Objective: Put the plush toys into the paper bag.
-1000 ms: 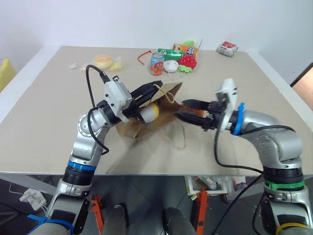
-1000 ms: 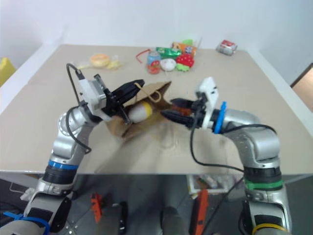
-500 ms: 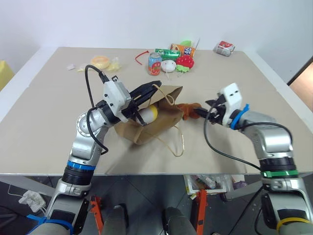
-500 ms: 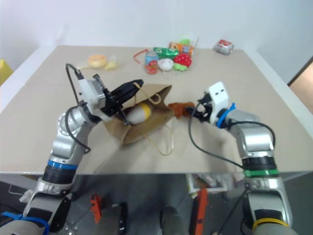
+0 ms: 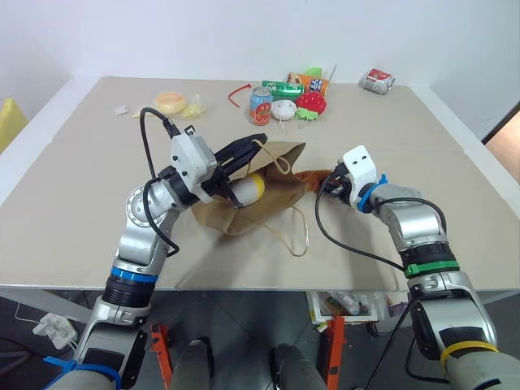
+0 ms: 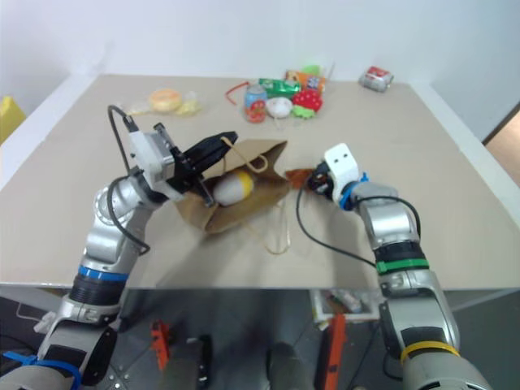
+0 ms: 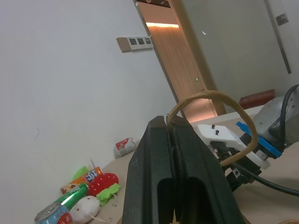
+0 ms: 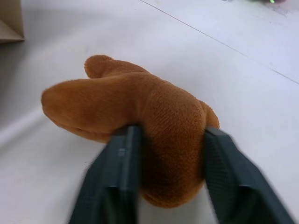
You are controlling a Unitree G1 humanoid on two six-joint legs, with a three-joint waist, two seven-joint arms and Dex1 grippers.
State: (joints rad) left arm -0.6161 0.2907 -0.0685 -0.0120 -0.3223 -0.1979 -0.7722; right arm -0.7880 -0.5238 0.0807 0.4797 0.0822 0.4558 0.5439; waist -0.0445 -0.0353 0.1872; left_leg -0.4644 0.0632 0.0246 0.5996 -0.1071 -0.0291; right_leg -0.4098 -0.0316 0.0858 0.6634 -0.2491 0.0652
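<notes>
The egg toy (image 5: 246, 188) already sits in the bag (image 5: 260, 203), whose handle (image 7: 212, 121) the left end effector (image 5: 236, 157) pinches. The bear (image 8: 140, 135), squeezed by the right end effector (image 8: 163, 186) on the worktop (image 5: 81, 187) beside the bag's mouth, remains.

A: How many plush toys? 
B: 2: 1 brown bear-like plush (image 8: 140, 126) and 1 white egg-shaped plush with a yellow end (image 5: 248, 188).
A: Paper bags? 
B: 1 brown paper bag (image 5: 268, 203), with 2 loop handles.
A: And at the far side of the table? 
B: 1 red strawberry toy (image 5: 311, 101), 1 round white object (image 5: 283, 109), 1 drink can (image 5: 260, 106), 1 green packet (image 5: 282, 86), 1 orange carton (image 5: 309, 81), 1 red-and-white crushed can (image 5: 378, 80), and 1 yellow bun-like item (image 5: 171, 101).
</notes>
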